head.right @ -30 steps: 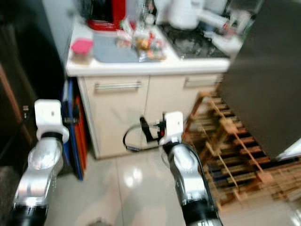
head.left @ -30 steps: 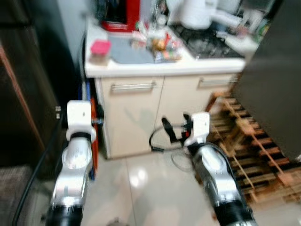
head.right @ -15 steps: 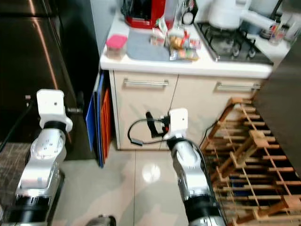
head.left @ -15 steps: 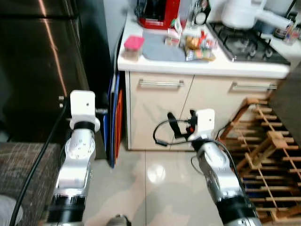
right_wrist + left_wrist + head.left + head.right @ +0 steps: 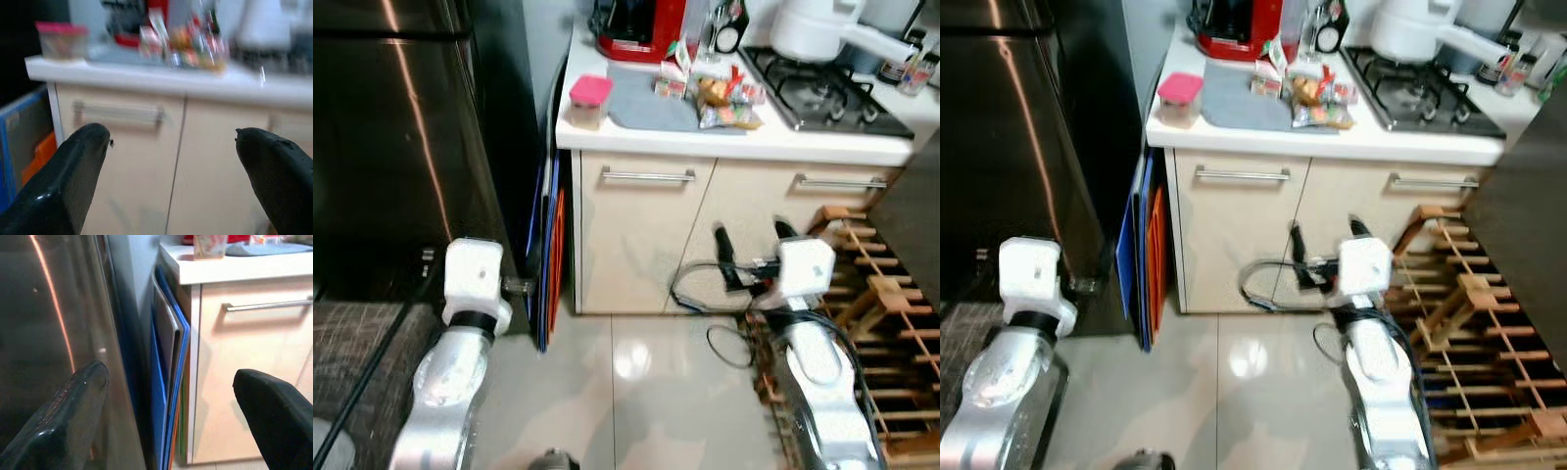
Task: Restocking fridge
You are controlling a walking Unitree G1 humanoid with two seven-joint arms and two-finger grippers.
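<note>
The dark steel fridge [image 5: 391, 147] stands shut at the left, beside a white counter [image 5: 803, 147]. On the counter sit a pink-lidded container [image 5: 590, 101] and several snack packets [image 5: 724, 93]. My left gripper [image 5: 171, 379] is open and empty, low down and facing the gap between the fridge and the cabinet. My right gripper [image 5: 752, 250] is open too, holding nothing, in front of the cream cabinet doors [image 5: 641, 235] below the counter.
Blue and orange boards [image 5: 548, 264] lean in the gap by the fridge. A red machine [image 5: 641, 24], a white pot [image 5: 813, 24] and a gas hob [image 5: 827, 88] are on the counter. A wooden rack [image 5: 871, 294] and a dark panel [image 5: 915, 215] stand at the right.
The camera swung left, bringing the fridge into view, and the picture sharpened. My right arm has risen slightly and my left arm has dropped lower. Both grippers stay open.
</note>
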